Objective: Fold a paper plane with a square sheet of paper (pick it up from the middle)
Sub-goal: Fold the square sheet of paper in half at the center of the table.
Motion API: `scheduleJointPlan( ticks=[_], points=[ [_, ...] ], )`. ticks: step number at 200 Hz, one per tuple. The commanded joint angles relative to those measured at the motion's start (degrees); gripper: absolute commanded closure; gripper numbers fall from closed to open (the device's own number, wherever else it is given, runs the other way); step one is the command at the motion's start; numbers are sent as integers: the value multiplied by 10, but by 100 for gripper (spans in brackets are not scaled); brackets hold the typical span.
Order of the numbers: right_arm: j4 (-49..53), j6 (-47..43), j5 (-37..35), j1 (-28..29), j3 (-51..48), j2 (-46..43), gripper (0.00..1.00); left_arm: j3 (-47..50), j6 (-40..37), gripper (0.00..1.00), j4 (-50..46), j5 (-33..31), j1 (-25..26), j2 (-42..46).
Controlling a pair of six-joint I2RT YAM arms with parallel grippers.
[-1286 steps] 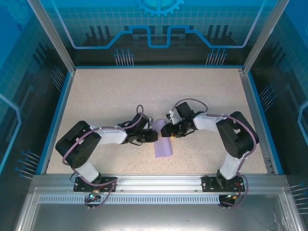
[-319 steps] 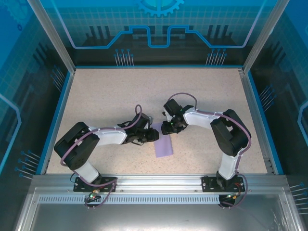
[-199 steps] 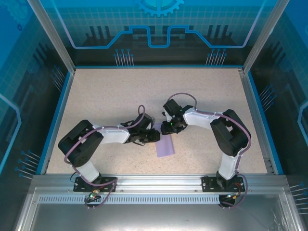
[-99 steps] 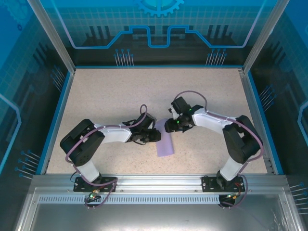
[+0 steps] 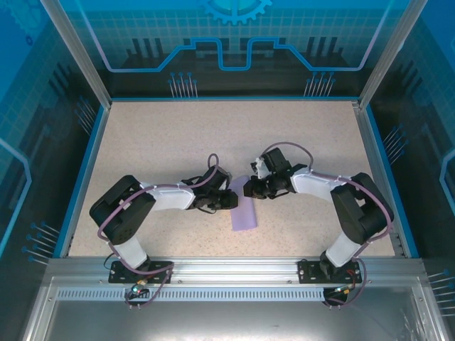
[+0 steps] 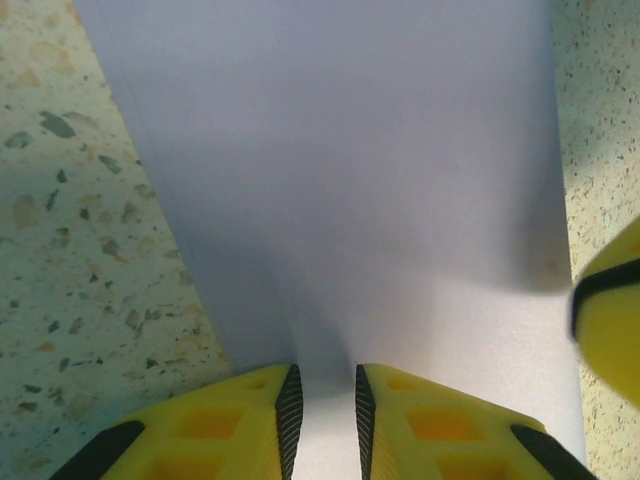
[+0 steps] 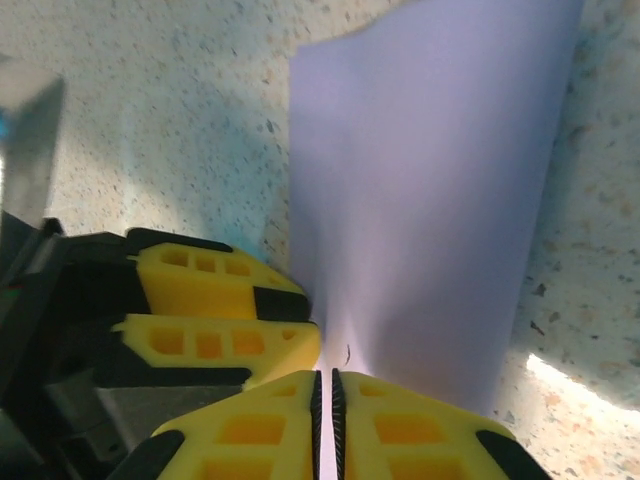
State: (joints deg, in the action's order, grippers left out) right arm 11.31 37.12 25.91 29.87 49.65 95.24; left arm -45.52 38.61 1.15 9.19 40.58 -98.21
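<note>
Left gripper (image 5: 231,201): was seen low over the table (image 5: 163,142), brought in from the left against the sheet's left long edge.
Left fingers (image 6: 240,420): were drawn almost together, with a narrow gap in which lilac paper showed; they were judged to be pinched on the sheet.
Square sheet of paper (image 5: 244,215): was laid on the table between the two grippers, at the middle and toward the near side. It was seen as a narrow oblong, not a square, so a first fold was judged to be made.
Long axis: ran from the far side toward the arm bases, slightly slanted. The far part was between the grippers and the near part lay free on the table.
Direction from the fingers: in each wrist view the sheet was spread straight ahead of the fingertips, with only the left grip taken at an edge.
Right gripper (image 5: 248,190): was set at the sheet's right long edge, just beside the left gripper and a little farther from the bases.
Right fingers (image 7: 400,430): were closed to a hairline with nothing caught between them, above the paper.
Nearer arm: neither was favoured, since both were at the sheet.
Coming move: was judged to depend on the two grippers being opposed across the short width, so that a crease could be made along the long axis.
</note>
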Motion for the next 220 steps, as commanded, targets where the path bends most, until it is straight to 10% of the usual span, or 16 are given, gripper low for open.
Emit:
scheduleJointPlan(
  ticks=[1, 220],
  points=[
    [-6, -7, 11, 3, -5, 19, 86, 5, -17, 74, -50, -32, 2, -23],
    [-28, -40, -1, -30, -11, 38, 87, -7, -27, 75, -63, -40, 2, -41]
  ],
)
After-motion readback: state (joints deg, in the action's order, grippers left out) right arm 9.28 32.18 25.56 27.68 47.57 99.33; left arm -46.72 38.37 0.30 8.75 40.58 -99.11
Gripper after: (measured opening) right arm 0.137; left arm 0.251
